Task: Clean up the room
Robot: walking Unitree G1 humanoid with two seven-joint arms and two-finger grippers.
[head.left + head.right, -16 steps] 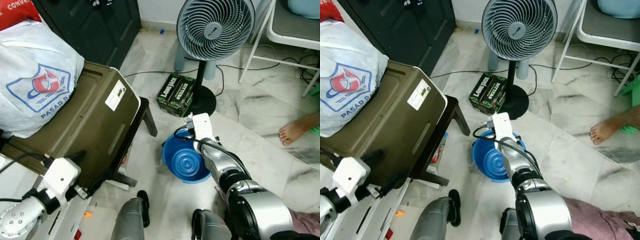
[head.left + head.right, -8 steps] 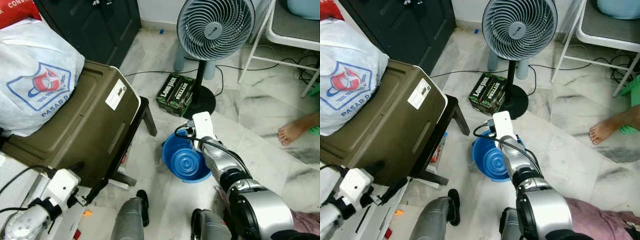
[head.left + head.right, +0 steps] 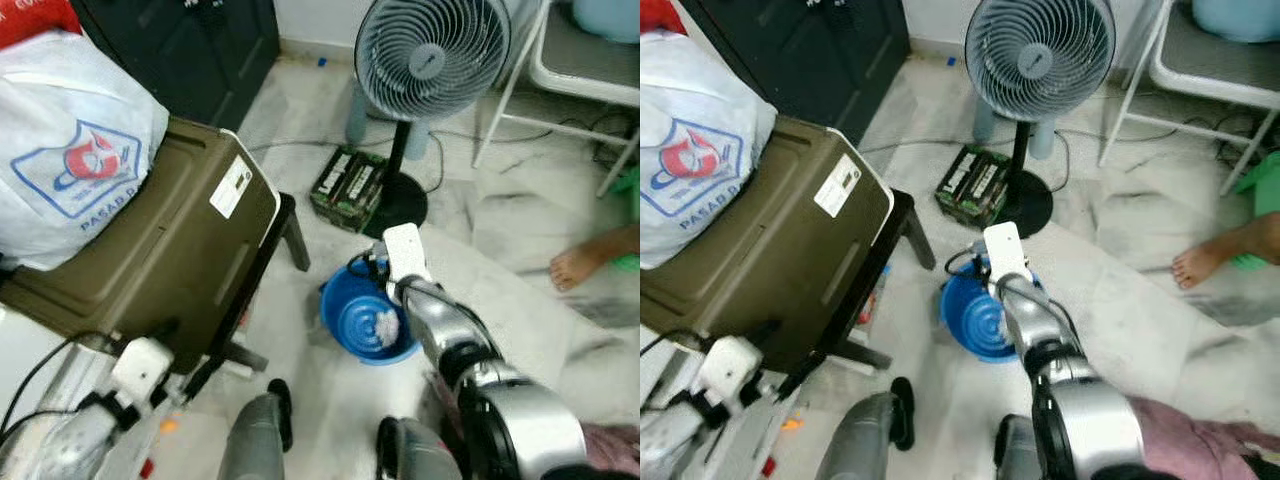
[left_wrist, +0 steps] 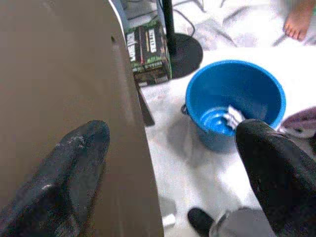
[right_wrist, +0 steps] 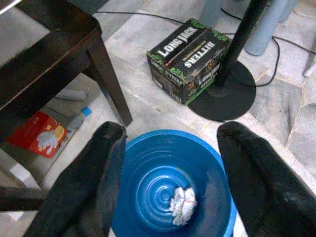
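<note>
A crumpled white wad of paper [image 5: 182, 206] now lies on the ribbed bottom of the blue bucket [image 5: 143, 173], where half a second ago the bucket floor was bare; judging from that, the right gripper [image 5: 170, 163] has just let the scrap fall, so one piece of rubbish is in its place and this drop looks finished. The right arm reaches forward and down from the shoulder, its wrist housing over the far right rim of the bucket, and its jaws stand wide apart with nothing between them, one finger to each side of the bucket's mouth and clear of the rim. The bucket sits on the marble floor [image 3: 520, 215] between the dark wooden stool [image 5: 54, 74] and the base of the pedestal fan [image 3: 432, 60], with a green Long Jack Bitters carton [image 5: 187, 59] just beyond it, against the fan's foot. Under the stool a small red packet [image 5: 43, 139] lies on the floor, likely the next thing to collect. The left gripper [image 4: 168, 173] hangs low beside the olive-brown plastic case [image 3: 160, 260], its jaws also spread and empty. A person's bare foot [image 3: 590, 262] rests on the floor well apart from the bucket.
</note>
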